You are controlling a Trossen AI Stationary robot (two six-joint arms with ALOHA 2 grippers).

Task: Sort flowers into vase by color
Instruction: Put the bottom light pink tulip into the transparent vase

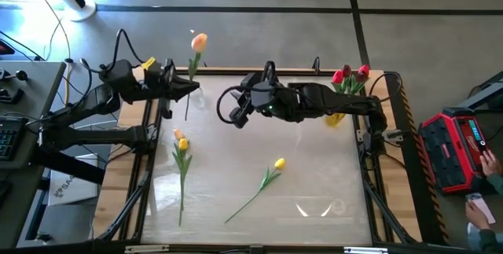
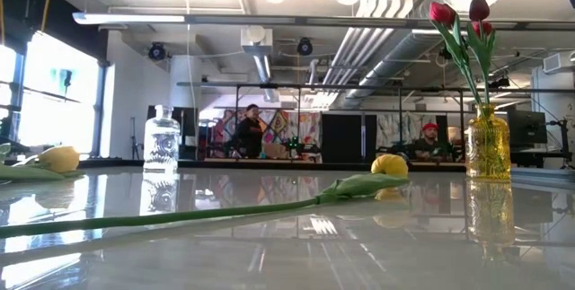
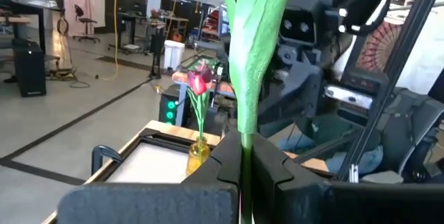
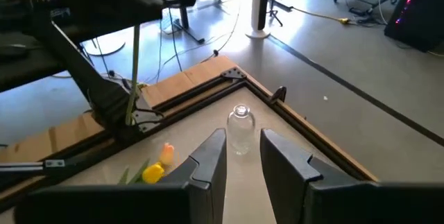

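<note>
Nearest the front edge of the table [image 1: 236, 234], a yellow tulip [image 1: 279, 163] lies flat, its stem running from the head toward the front left. Two more yellow-orange tulips [image 1: 181, 141] lie along the left edge, stems pointing to the front.

Farther back, by the far left corner, the left tool [image 1: 189, 89] is closed on the stem of an orange tulip [image 1: 199, 42]. The stem stands roughly upright, with the head above the fingers [image 3: 274, 172] and the cut end hanging below. The clear vase [image 2: 162, 142] stands just beside and below it, so the left arm is judged the nearer one and the stem must come down along its own long axis into the narrow neck.

The right tool [image 1: 240, 112] hovers mid-table near the far edge, its fingers [image 4: 211, 158] narrowly parted and empty, facing the clear vase.

At the far right corner, the yellow vase [image 2: 488, 146] holds the red tulips [image 2: 458, 16].

From above, the clear vase is barely discernible, and the stem's lower end is hard to place against its mouth.
</note>
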